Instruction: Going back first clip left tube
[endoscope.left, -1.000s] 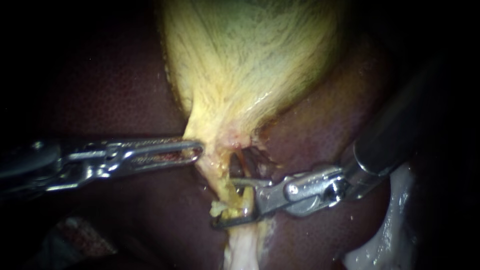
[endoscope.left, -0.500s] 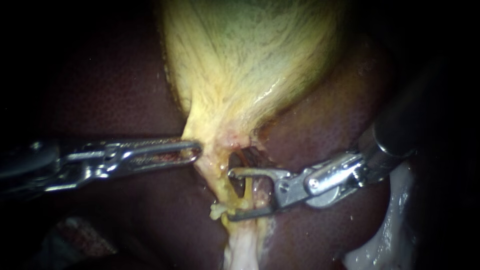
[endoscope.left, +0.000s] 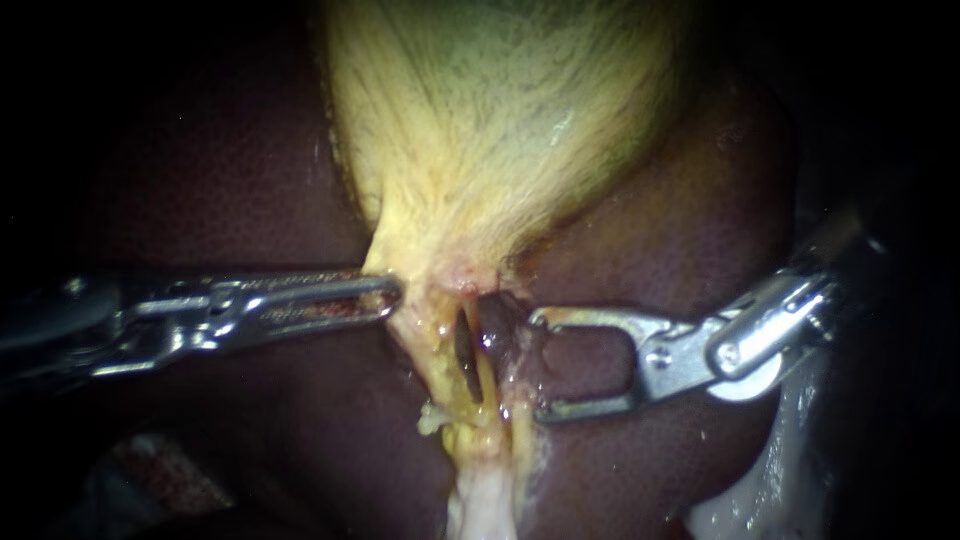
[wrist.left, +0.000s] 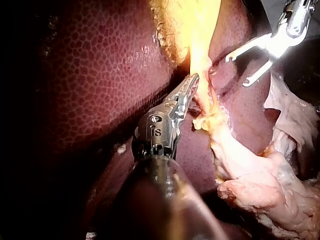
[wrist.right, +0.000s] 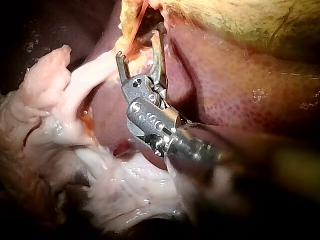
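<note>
At centre frame, the left instrument (endoscope.left: 385, 297), reaching in from the left edge, is gripping the gallbladder (endoscope.left: 490, 130) at its narrow lower end, jaws closed on the yellow tissue. The right instrument (endoscope.left: 538, 365), entering from the right edge, is hovering with its jaws wide apart and holding nothing, near the left tube (endoscope.left: 440, 345) and to its right. That tube is running from the gallbladder's neck toward bottom centre. Dark liver (endoscope.left: 200, 180) is lying on both sides.
</note>
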